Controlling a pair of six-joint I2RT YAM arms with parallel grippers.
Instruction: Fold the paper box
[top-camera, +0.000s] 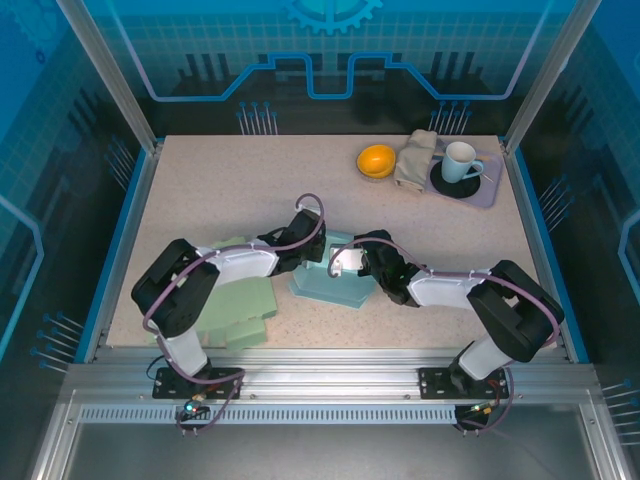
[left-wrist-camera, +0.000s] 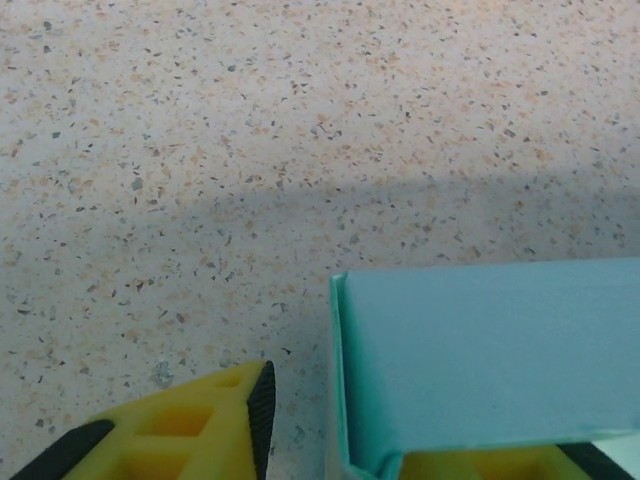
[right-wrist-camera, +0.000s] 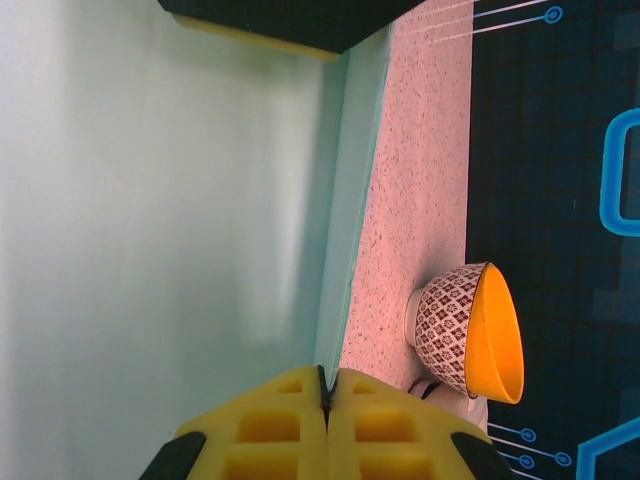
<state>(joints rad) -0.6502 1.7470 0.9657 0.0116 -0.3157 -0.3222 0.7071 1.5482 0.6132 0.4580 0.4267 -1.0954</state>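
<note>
Teal rectangular paper box (top-camera: 335, 285), tabletop's (top-camera: 250, 180) near-middle: likely light, thin, crease-prone. Right gripper (right-wrist-camera: 325, 385) clamped on wall rim (right-wrist-camera: 345, 230); left gripper (left-wrist-camera: 415, 440) parted astride flap (left-wrist-camera: 480, 350). Hold near folds.

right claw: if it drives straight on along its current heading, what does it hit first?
The right claw is pinched on a wall edge of the teal paper box. Going straight, it slides along that wall, then likely meets a black-and-yellow finger of the left claw. Depth there is unclear.

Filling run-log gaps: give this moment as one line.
left hand: open, astride paper box wall | right hand: shut on box edge | fold: unfinished
</note>
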